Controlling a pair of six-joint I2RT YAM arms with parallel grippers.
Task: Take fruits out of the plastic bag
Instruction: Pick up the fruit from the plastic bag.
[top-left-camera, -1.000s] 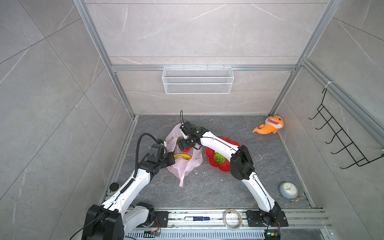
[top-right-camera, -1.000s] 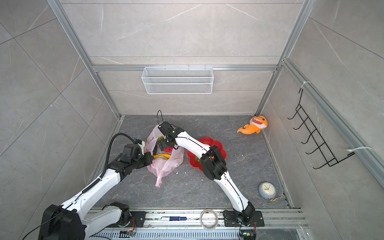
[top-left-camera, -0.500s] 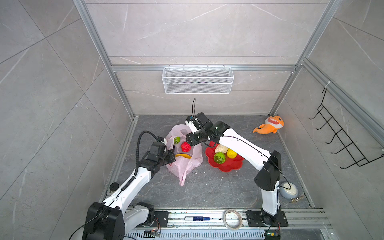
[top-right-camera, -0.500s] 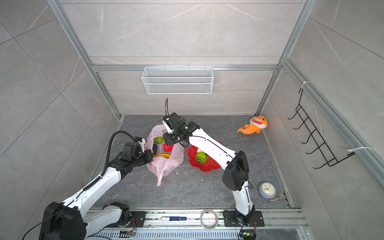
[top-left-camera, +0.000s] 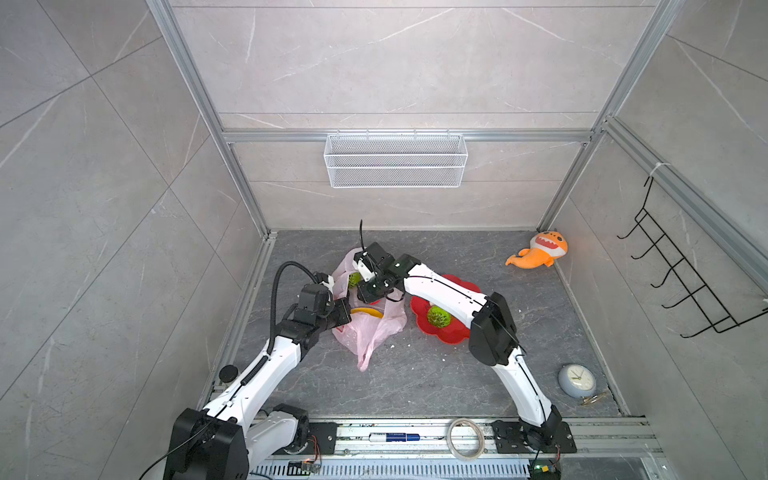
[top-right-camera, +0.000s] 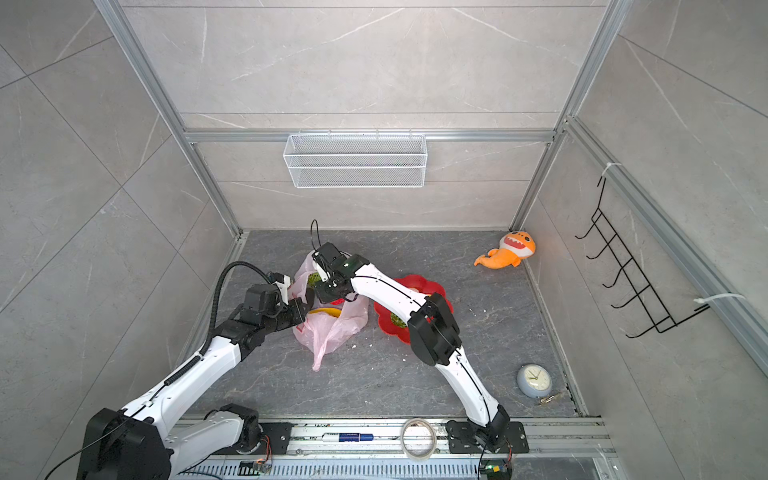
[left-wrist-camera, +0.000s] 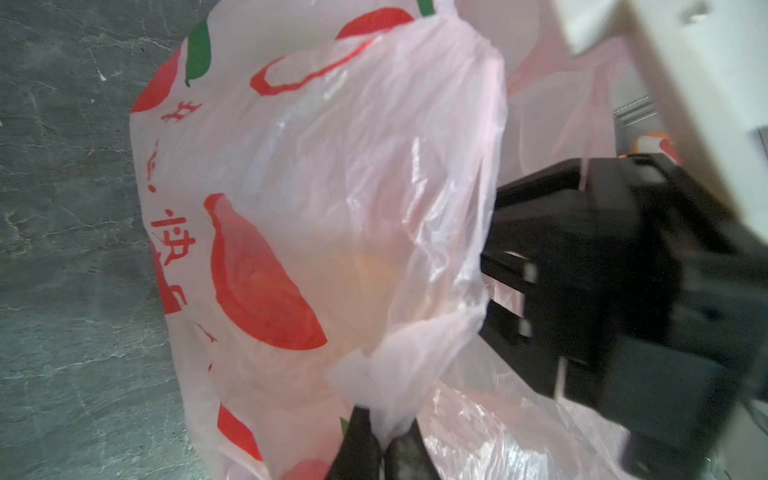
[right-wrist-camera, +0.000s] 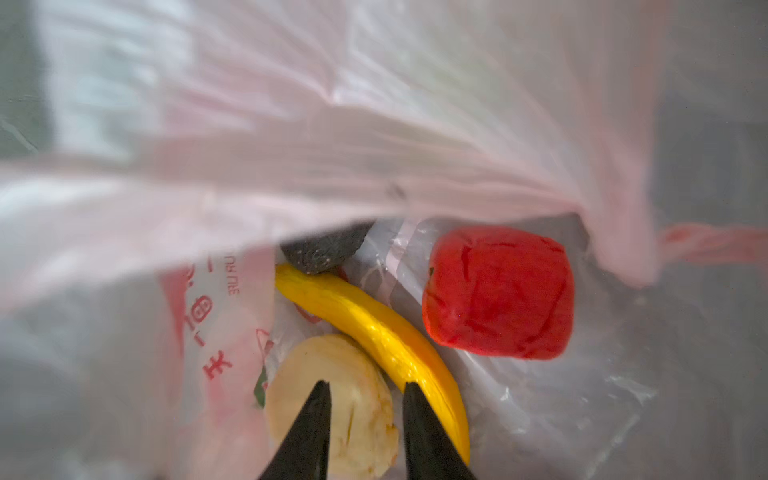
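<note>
The pink plastic bag (top-left-camera: 374, 332) (top-right-camera: 332, 332) lies left of the red plate (top-left-camera: 449, 336). My left gripper (left-wrist-camera: 384, 446) (top-left-camera: 343, 309) is shut on a bunched bit of the bag's rim and holds the mouth up. My right gripper (right-wrist-camera: 366, 388) (top-left-camera: 368, 293) reaches inside. Its jaws stand narrowly apart over the lumpy beige fruit (right-wrist-camera: 332, 361); whether they pinch it I cannot tell. Beside it lie the banana (right-wrist-camera: 374, 328), the red apple (right-wrist-camera: 498, 291) and the dark avocado (right-wrist-camera: 324, 253). One green ball (top-left-camera: 354, 279) sits in the bag, another (top-left-camera: 439, 318) on the plate.
An orange plush shark (top-left-camera: 540, 251) lies at the back right and a round clock (top-left-camera: 577, 380) at the front right. A wire basket (top-left-camera: 395, 160) hangs on the back wall, a hook rack (top-left-camera: 681, 282) on the right wall. A tape roll (top-left-camera: 464, 433) rests on the front rail.
Half a second ago my right gripper hung above the bag's far side. It has dropped into the bag and its jaws have narrowed. The left arm keeps its hold.
</note>
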